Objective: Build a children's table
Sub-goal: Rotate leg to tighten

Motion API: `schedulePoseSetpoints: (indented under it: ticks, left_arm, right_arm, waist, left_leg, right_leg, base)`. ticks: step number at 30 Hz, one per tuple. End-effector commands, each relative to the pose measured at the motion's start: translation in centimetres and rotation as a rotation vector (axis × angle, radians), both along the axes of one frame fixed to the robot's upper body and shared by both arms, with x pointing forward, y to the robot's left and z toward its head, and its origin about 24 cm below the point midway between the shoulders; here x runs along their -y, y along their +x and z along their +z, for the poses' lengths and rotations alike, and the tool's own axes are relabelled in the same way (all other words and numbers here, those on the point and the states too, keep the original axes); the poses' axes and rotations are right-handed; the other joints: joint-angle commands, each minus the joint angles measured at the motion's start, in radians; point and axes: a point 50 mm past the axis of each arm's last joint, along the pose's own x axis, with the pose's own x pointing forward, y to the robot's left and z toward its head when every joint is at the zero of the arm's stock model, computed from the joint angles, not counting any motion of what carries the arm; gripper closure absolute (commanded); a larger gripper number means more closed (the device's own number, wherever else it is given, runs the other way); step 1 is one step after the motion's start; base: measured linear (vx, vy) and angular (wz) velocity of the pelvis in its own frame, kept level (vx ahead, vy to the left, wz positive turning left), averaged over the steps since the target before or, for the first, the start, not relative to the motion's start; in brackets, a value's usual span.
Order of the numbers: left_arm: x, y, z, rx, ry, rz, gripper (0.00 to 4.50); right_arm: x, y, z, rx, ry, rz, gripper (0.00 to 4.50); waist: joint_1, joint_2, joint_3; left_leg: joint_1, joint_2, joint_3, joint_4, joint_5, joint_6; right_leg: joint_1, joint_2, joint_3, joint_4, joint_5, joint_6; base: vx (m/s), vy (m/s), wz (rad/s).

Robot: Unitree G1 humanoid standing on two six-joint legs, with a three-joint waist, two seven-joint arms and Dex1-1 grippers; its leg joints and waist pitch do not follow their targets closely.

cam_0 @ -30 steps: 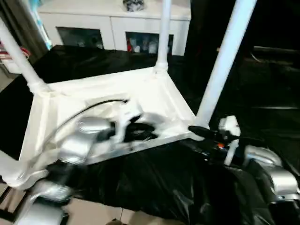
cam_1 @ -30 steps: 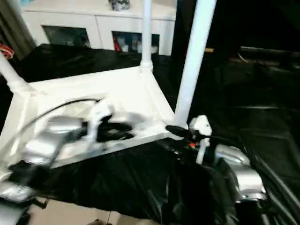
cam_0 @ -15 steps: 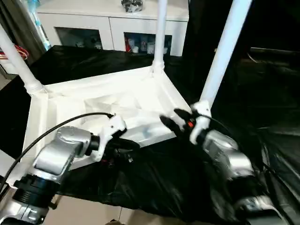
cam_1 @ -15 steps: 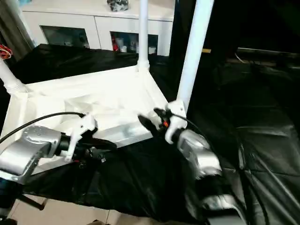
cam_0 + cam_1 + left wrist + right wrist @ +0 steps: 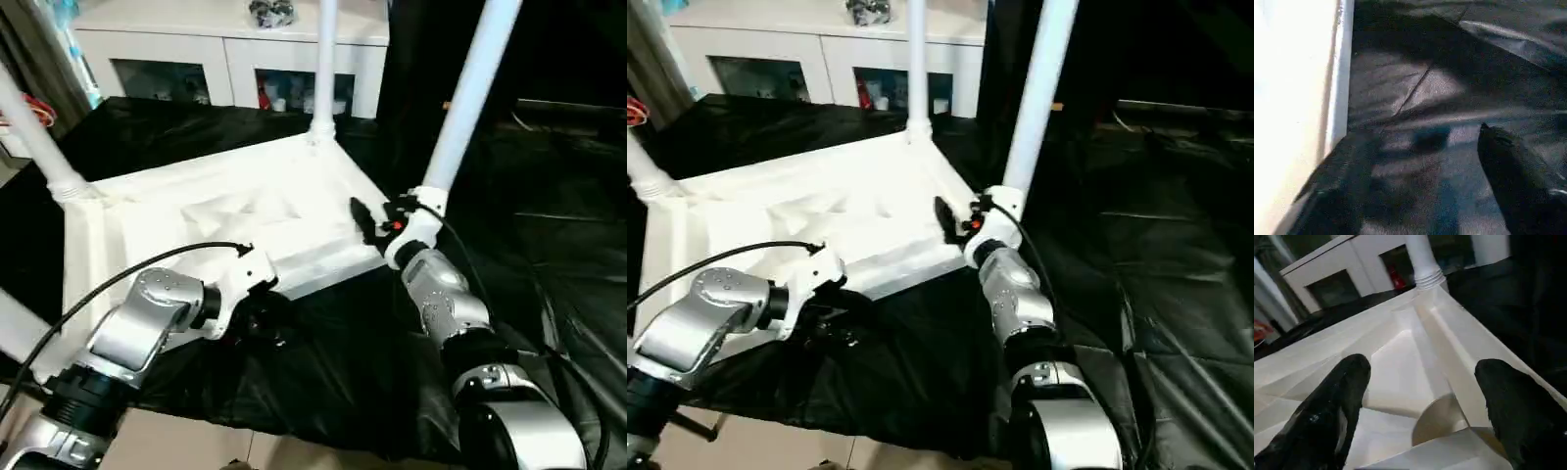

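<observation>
Lying upside down on the black-draped desk (image 5: 509,215), the white plastic children's table (image 5: 196,211) has its legs up; the left claw (image 5: 263,323) has let go, jaws wide, while the right claw (image 5: 370,223) has swung in, open, over its near corner

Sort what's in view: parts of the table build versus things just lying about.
Job: children's table top, upside down; fitted legs at its corners.

Bystanders: white cabinet with glass-fronted compartments, black sheeting under the table.
</observation>
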Motion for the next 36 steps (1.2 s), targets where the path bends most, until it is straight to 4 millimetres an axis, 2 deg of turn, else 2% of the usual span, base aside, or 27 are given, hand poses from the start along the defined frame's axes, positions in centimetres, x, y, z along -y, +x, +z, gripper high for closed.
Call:
schedulePoseSetpoints:
  ticks: [1, 6, 8, 10, 12, 15, 19, 20, 21, 22, 23, 24, 25, 27, 29, 30, 33, 34, 36]
  left_arm:
    - [-0.6, 0.3, -0.2, 0.009, 0.038, 0.036, 0.53]
    - [-0.5, 1.0, -0.1, 0.095, 0.039, 0.056, 0.24]
    - [-0.4, 1.5, 0.0, 0.136, 0.039, 0.074, 0.07]
    - [-0.2, 2.0, 0.0, 0.167, 0.038, 0.091, 0.02]
    - [0.0, 2.4, 0.1, 0.195, 0.045, 0.098, 0.02]
    - [0.4, 2.9, 0.1, 0.23, 0.042, 0.112, 0.02]
    - [0.6, 3.2, 0.2, 0.267, 0.027, 0.125, 0.02]
    - [0.9, 3.3, 0.4, 0.29, -0.001, 0.117, 0.02]
    - [0.9, 3.3, 0.4, 0.29, -0.001, 0.117, 0.02]
    - [1.1, 3.3, 0.6, 0.305, -0.032, 0.119, 0.02]
    - [1.3, 3.3, 0.8, 0.321, -0.065, 0.119, 0.02]
    - [1.3, 3.3, 0.8, 0.321, -0.065, 0.119, 0.02]
    - [1.3, 3.3, 1.0, 0.334, -0.09, 0.121, 0.02]
    - [1.3, 3.2, 1.5, 0.368, -0.158, 0.143, 0.02]
    - [1.0, 3.1, 2.0, 0.401, -0.223, 0.189, 0.02]
    - [1.0, 3.1, 2.0, 0.404, -0.231, 0.194, 0.02]
    - [0.6, 2.7, 2.6, 0.43, -0.324, 0.25, 0.02]
    - [0.1, 2.3, 2.8, 0.43, -0.366, 0.276, 0.02]
    - [-0.8, 1.5, 3.0, 0.413, -0.423, 0.31, 0.02]
  right_arm:
    - [2.5, 0.3, 0.2, 0.0, 0.01, -0.116, 0.59]
    - [5.3, 0.7, 0.5, -0.001, -0.005, -0.225, 0.59]
    - [6.3, 0.8, 0.7, 0.007, -0.021, -0.259, 0.59]
    - [7.2, 0.8, 0.9, 0.017, -0.038, -0.285, 0.59]
    - [8.3, 0.7, 1.0, 0.029, -0.062, -0.308, 0.59]
    - [9.9, 0.3, 1.0, 0.037, -0.077, -0.347, 0.59]
    - [11.4, -0.1, 1.0, 0.042, -0.096, -0.385, 0.59]
    - [12.5, -0.4, 1.0, 0.044, -0.106, -0.416, 0.59]
    - [12.5, -0.4, 1.0, 0.044, -0.106, -0.416, 0.59]
    - [13.3, -0.7, 0.9, 0.046, -0.117, -0.438, 0.59]
    - [14.0, -0.9, 0.9, 0.043, -0.121, -0.464, 0.59]
    - [14.0, -0.9, 0.9, 0.043, -0.121, -0.464, 0.59]
    - [14.6, -1.1, 0.9, 0.041, -0.123, -0.486, 0.59]
    - [16.1, -1.7, 0.9, 0.035, -0.142, -0.539, 0.59]
    - [17.2, -2.1, 0.9, 0.035, -0.145, -0.583, 0.59]
    - [17.3, -2.2, 0.9, 0.034, -0.145, -0.588, 0.59]
    - [17.7, -2.5, 0.8, 0.038, -0.148, -0.598, 0.59]
    - [17.6, -2.6, 0.7, 0.043, -0.156, -0.58, 0.59]
    - [17.1, -2.7, 0.6, 0.057, -0.183, -0.535, 0.59]
  waist:
    - [-0.005, 0.0, -0.063]
    - [-0.001, 0.0, -0.063]
    - [0.003, -0.001, -0.064]
    - [0.011, -0.003, -0.065]
    - [0.013, -0.005, -0.066]
    - [0.014, -0.007, -0.068]
    - [0.015, -0.009, -0.073]
    - [0.016, -0.008, -0.074]
    - [0.017, -0.008, -0.075]
    - [0.019, -0.005, -0.075]
    - [0.019, -0.007, -0.075]
    - [0.019, -0.008, -0.075]
    - [0.02, -0.009, -0.074]
    - [0.02, -0.004, -0.073]
    - [0.021, -0.007, -0.073]
    - [0.021, -0.003, -0.073]
    - [0.018, -0.003, -0.071]
    - [0.016, 0.001, -0.071]
    - [0.013, -0.003, -0.072]
  left_leg:
    - [0.018, 0.016, -0.006, -0.071, -0.174, 0.006]
    - [0.019, 0.016, -0.003, -0.069, -0.182, 0.008]
    - [0.018, 0.016, -0.003, -0.068, -0.186, 0.008]
    - [0.018, 0.015, -0.002, -0.066, -0.179, 0.008]
    - [0.016, 0.014, -0.003, -0.065, -0.166, 0.011]
    - [0.013, 0.013, -0.003, -0.062, -0.152, 0.017]
    - [0.006, 0.01, -0.002, -0.056, -0.102, 0.043]
    - [0.006, 0.011, -0.003, -0.054, -0.09, 0.051]
    - [0.008, 0.012, -0.001, -0.053, -0.089, 0.055]
    - [0.009, 0.012, -0.001, -0.052, -0.09, 0.062]
    - [0.008, 0.012, 0.0, -0.052, -0.097, 0.065]
    - [0.008, 0.012, 0.001, -0.051, -0.1, 0.066]
    - [0.007, 0.012, 0.0, -0.051, -0.105, 0.067]
    - [0.008, 0.013, 0.0, -0.052, -0.118, 0.063]
    - [0.008, 0.013, 0.0, -0.051, -0.129, 0.059]
    - [0.007, 0.013, 0.0, -0.051, -0.13, 0.059]
    - [0.005, 0.014, -0.001, -0.052, -0.151, 0.055]
    - [0.005, 0.013, -0.002, -0.053, -0.159, 0.054]
    - [0.002, 0.014, -0.002, -0.052, -0.162, 0.055]
  right_leg:
    - [0.046, -0.038, 0.039, -0.055, -0.178, -0.223]
    - [0.044, -0.037, 0.038, -0.055, -0.174, -0.224]
    - [0.046, -0.037, 0.038, -0.057, -0.184, -0.215]
    - [0.047, -0.038, 0.038, -0.057, -0.193, -0.208]
    - [0.048, -0.037, 0.037, -0.056, -0.185, -0.203]
    - [0.051, -0.037, 0.036, -0.054, -0.169, -0.202]
    - [0.055, -0.035, 0.035, -0.046, -0.1, -0.222]
    - [0.055, -0.035, 0.034, -0.044, -0.077, -0.229]
    - [0.054, -0.035, 0.034, -0.043, -0.07, -0.234]
    - [0.052, -0.034, 0.034, -0.043, -0.061, -0.242]
    - [0.053, -0.033, 0.033, -0.043, -0.065, -0.244]
    - [0.053, -0.034, 0.034, -0.044, -0.065, -0.246]
    - [0.053, -0.034, 0.034, -0.044, -0.072, -0.247]
    - [0.052, -0.034, 0.033, -0.046, -0.089, -0.245]
    - [0.053, -0.034, 0.032, -0.046, -0.09, -0.245]
    - [0.053, -0.034, 0.032, -0.046, -0.093, -0.242]
    - [0.054, -0.035, 0.03, -0.05, -0.115, -0.236]
    - [0.053, -0.034, 0.029, -0.052, -0.129, -0.233]
    - [0.056, -0.035, 0.03, -0.049, -0.123, -0.233]
  base:
    - [0.0, 0.0, 0.0]
    - [0.0, 0.0, 0.0]
    - [0.0, 0.0, 0.0]
    - [0.0, 0.0, 0.0]
    - [0.0, 0.0, 0.0]
    - [0.0, 0.0, 0.0]
    - [0.0, 0.0, 0.0]
    - [0.0, 0.0, 0.0]
    - [0.0, 0.0, 0.0]
    - [0.0, 0.0, 0.0]
    - [0.0, 0.0, 0.0]
    - [0.0, 0.0, 0.0]
    - [0.0, 0.0, 0.0]
    - [0.0, 0.0, 0.0]
    - [0.0, 0.0, 0.0]
    - [0.0, 0.0, 0.0]
    - [0.0, 0.0, 0.0]
    - [0.0, 0.0, 0.0]
    - [0.0, 0.0, 0.0]
